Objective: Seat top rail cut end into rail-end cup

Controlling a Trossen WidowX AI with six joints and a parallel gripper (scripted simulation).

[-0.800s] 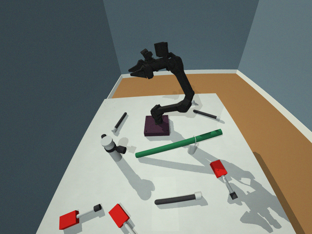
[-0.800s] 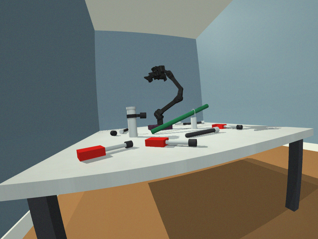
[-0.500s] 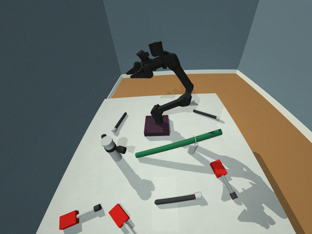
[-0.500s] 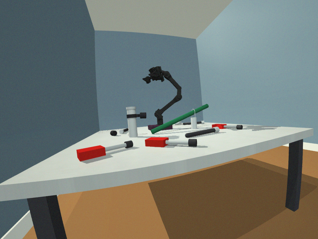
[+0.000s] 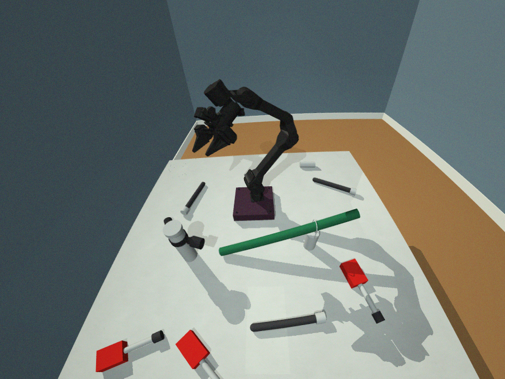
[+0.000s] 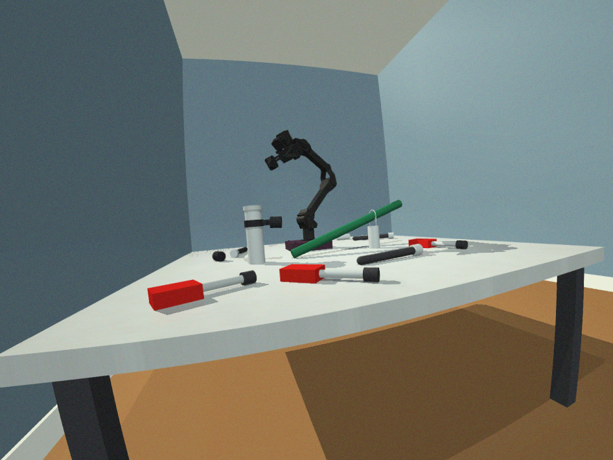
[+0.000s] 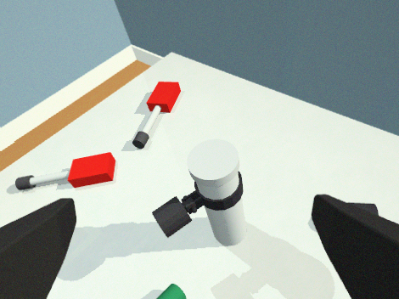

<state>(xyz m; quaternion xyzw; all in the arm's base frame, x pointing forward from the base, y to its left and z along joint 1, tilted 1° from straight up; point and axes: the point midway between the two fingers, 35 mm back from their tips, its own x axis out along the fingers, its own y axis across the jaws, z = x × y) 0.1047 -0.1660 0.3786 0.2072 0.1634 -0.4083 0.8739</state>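
My gripper is open and empty, high above the table behind the big post, touching nothing. The green rail slants through the wire loop of the small post. Its right end is high. Its left end is low near the table, outside the cup and below it; contact with the table is unclear. The dark rail-end cup hangs on the black brace band, just under the white post cap.
Red blocks with white rods and dark tips lie around the table. Dark rods with white ends lie there too. A small dark piece is behind the big post. The purple arm base stands behind the rail.
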